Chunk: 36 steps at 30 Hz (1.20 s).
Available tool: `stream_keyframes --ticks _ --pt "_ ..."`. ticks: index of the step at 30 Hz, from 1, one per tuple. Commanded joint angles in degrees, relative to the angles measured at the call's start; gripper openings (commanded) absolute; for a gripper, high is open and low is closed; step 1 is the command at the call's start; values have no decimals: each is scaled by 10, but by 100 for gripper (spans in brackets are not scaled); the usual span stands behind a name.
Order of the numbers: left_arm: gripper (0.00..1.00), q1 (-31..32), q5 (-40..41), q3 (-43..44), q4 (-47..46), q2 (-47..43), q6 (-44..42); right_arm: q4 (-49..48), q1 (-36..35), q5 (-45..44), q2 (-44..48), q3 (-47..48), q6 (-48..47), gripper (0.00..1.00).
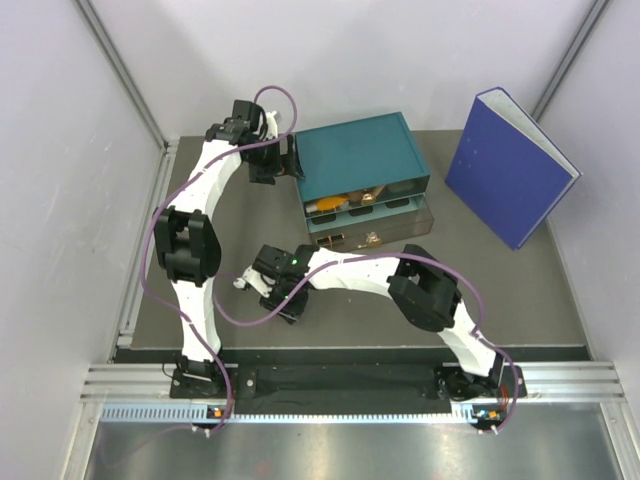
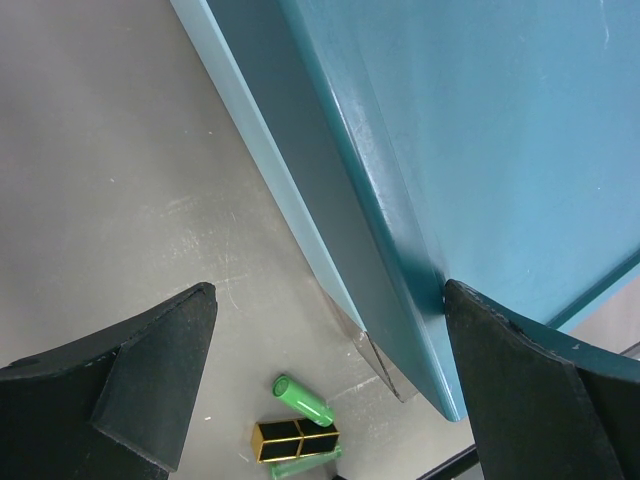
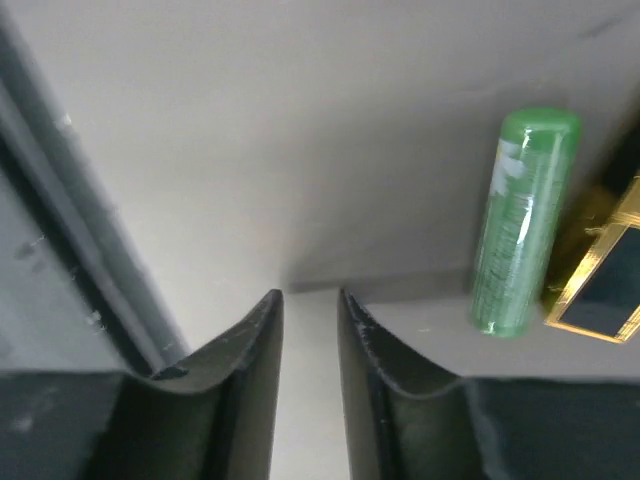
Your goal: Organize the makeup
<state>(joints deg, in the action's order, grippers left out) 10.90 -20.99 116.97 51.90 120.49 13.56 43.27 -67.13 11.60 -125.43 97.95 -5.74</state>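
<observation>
Left gripper (image 2: 328, 292) gapes wide, empty, beside the teal drawer box (image 2: 480, 150); right gripper (image 3: 310, 297), nearly closed, holds nothing; green plastic capsule (image 3: 525, 220) at two o'clock.

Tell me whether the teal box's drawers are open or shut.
One open, one shut. Only the lower drawer sticks out from the teal box; makeup shows inside the upper one.

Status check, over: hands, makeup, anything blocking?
Left hand open at teal drawer box corner. Right hand narrow gap, empty. Green tube beside black-and-gold case, ungrasped. Nothing between hand and tube.
</observation>
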Motion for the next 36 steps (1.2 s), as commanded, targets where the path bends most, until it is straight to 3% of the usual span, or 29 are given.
stream_keyframes --ticks 1,2,4,18,24,29,33,36 --pt "99 -15 28 -5 42 -1 -21 -12 -12 -57 -10 12 3 24" --pt "99 -15 28 -6 42 0 -21 -13 -12 -65 -10 11 3 16" --pt "99 -15 30 -5 43 0 -21 -12 -12 -81 -10 8 6 13" --pt "99 -18 29 -3 38 1 -20 -6 -9 -133 62 30 -21 22" --pt "99 -18 25 1 39 6 -21 -17 -5 -168 63 42 -26 40" --pt "99 -19 25 0 38 8 -21 -25 -5 -161 45 43 -26 41" --pt "99 -20 24 1 40 11 -21 -16 -5 -104 29 64 -23 43" --pt "99 -19 25 0 42 13 -22 -33 -7 -91 36 59 -17 59"
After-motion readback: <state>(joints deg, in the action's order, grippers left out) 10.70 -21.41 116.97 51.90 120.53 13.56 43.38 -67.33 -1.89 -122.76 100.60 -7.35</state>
